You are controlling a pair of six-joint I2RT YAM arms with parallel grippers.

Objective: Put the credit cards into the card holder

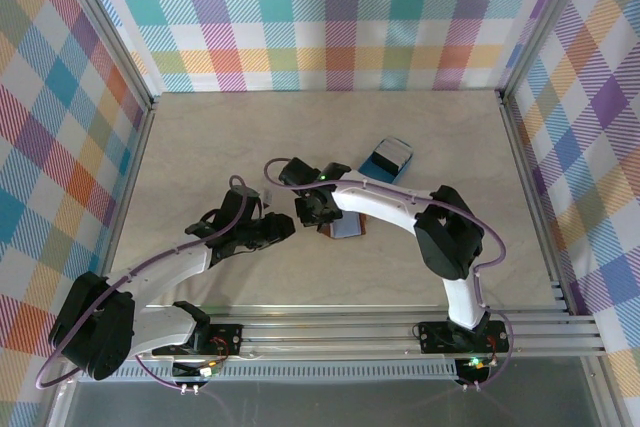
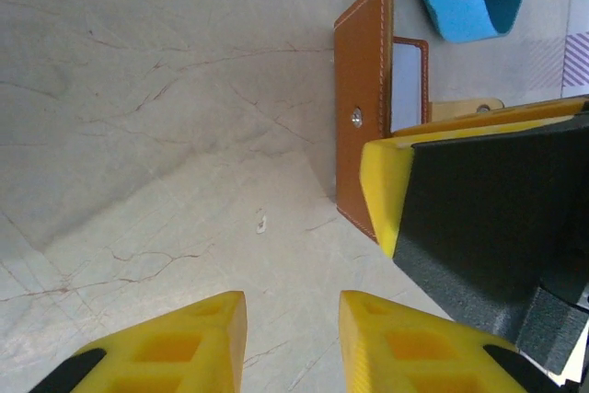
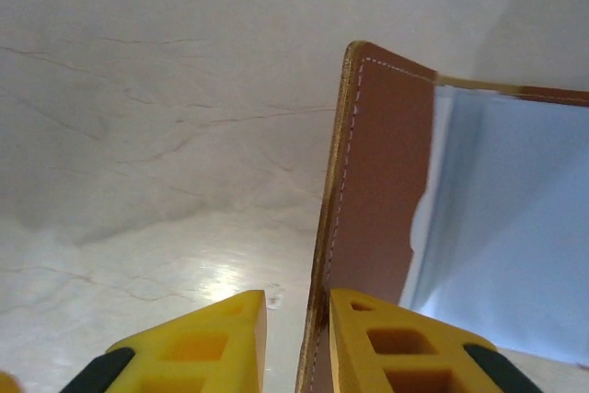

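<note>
Zero credit cards appear seated in the opened card holder (image 2: pixel 359 117); left pincer (image 2: pixel 293 319) is released and empty, right pincer (image 3: pixel 296 319) stands parted astride its flap edge.

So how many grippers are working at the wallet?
2. The left gripper hangs open near the wallet; the right gripper is at its brown flap's edge.

The top camera looks down from behind the arms (image 1: pixel 390 209) over the whole table (image 1: pixel 200 147). Each wrist camera sits low and close, and all three views share the brown wallet (image 2: pixel 361 126).
</note>
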